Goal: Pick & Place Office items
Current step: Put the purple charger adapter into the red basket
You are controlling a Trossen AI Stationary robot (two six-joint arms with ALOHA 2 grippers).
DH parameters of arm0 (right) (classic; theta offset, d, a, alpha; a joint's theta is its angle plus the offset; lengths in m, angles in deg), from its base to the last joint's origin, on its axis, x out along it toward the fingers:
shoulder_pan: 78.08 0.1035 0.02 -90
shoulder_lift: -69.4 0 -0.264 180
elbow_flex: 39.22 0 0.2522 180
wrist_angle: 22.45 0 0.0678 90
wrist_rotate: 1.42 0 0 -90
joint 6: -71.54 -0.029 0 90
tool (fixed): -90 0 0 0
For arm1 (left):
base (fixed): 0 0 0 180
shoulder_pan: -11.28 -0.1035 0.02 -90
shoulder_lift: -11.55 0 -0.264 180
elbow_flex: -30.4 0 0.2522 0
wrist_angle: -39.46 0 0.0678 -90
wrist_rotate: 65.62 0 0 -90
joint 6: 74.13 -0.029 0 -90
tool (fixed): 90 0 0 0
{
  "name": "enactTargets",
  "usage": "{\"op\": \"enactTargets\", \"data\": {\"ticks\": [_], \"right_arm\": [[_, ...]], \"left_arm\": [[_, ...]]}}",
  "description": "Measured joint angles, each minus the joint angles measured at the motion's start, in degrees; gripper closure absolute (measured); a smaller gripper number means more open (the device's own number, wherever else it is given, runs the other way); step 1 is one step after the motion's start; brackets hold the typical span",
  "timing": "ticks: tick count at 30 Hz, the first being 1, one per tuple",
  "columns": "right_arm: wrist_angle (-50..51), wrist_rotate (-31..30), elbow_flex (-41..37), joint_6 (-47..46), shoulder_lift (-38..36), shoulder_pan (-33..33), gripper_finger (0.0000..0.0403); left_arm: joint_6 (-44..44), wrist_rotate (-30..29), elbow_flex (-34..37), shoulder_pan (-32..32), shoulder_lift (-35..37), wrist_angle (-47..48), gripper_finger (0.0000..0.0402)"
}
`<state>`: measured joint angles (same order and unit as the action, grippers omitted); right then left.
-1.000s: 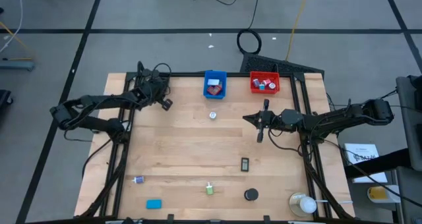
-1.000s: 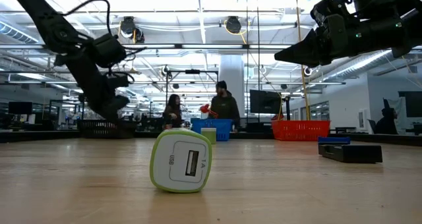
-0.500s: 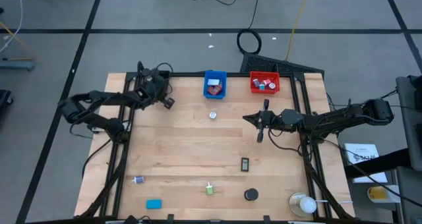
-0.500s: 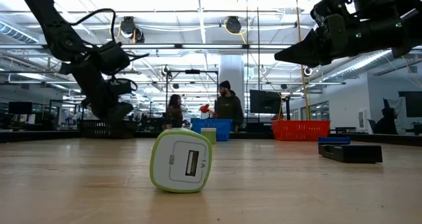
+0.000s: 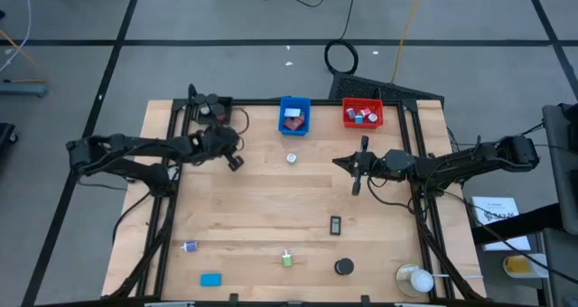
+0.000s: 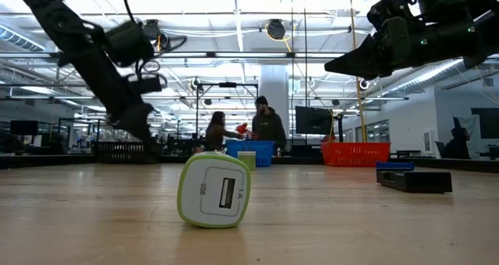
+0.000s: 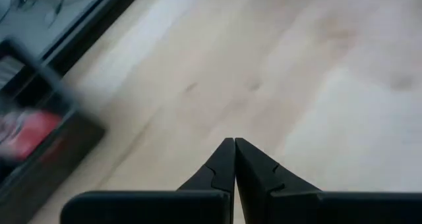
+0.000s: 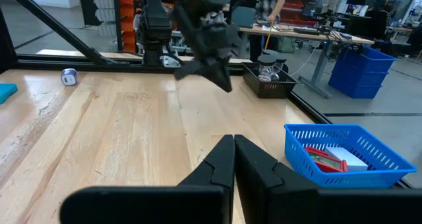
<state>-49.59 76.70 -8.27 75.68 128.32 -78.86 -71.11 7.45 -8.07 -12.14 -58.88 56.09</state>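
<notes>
Office items lie scattered on the wooden table: a small white disc (image 5: 291, 158), a black block (image 5: 335, 224), a green-and-white charger (image 5: 287, 259) (image 6: 214, 191), a black disc (image 5: 342, 267), a blue roll (image 5: 190, 246) and a blue block (image 5: 210, 279). My left gripper (image 5: 234, 161) (image 7: 234, 145) hangs shut and empty above bare wood, near the black bin (image 5: 213, 106) and left of the white disc. My right gripper (image 5: 336, 162) (image 8: 234, 140) waits shut and level above the table's right half, touching nothing.
A blue bin (image 5: 293, 115) and a red bin (image 5: 362, 114) with items inside stand at the far edge. A roundish white object in a clear holder (image 5: 417, 280) sits at the near right corner. People stand in the room beyond the table (image 6: 265, 128).
My left gripper has swung away from the black bin at the far left, toward the table's near edge and a little toward its middle. My right arm has kept still.
</notes>
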Motion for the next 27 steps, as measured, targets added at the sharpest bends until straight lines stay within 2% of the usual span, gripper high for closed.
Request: {"op": "enactTargets", "data": {"ticks": [4, 9, 12, 16, 21, 24, 27], "right_arm": [[0.0, 0.0, 0.0, 0.0, 0.0, 0.0, 0.0399], [0.0, 0.0, 0.0, 0.0, 0.0, 0.0, 0.0399], [-0.1, 0.0, 0.0, 0.0, 0.0, 0.0, 0.0399], [0.0, 0.0, 0.0, 0.0, 0.0, 0.0, 0.0399], [0.0, 0.0, 0.0, 0.0, 0.0, 0.0, 0.0399], [0.0, 0.0, 0.0, 0.0, 0.0, 0.0, 0.0399], [-0.1, 0.0, 0.0, 0.0, 0.0, 0.0, 0.0399]], "left_arm": [[2.3, 0.3, 0.0, 6.5, 2.7, -1.7, 0.0385], [10.8, 6.7, 0.0, 11.1, 3.1, -5.0, 0.0385], [9.8, 8.8, 0.0, 13.4, 2.0, -7.6, 0.0385], [6.8, 5.2, 3.0, 18.6, 0.1, -21.5, 0.0385], [1.9, 4.5, 9.2, 23.7, -2.6, -41.4, 0.0385], [1.3, 4.4, 11.9, 25.6, -3.3, -47.1, 0.0385], [1.9, 4.4, 13.4, 26.9, -3.5, -48.0, 0.0385]]}}
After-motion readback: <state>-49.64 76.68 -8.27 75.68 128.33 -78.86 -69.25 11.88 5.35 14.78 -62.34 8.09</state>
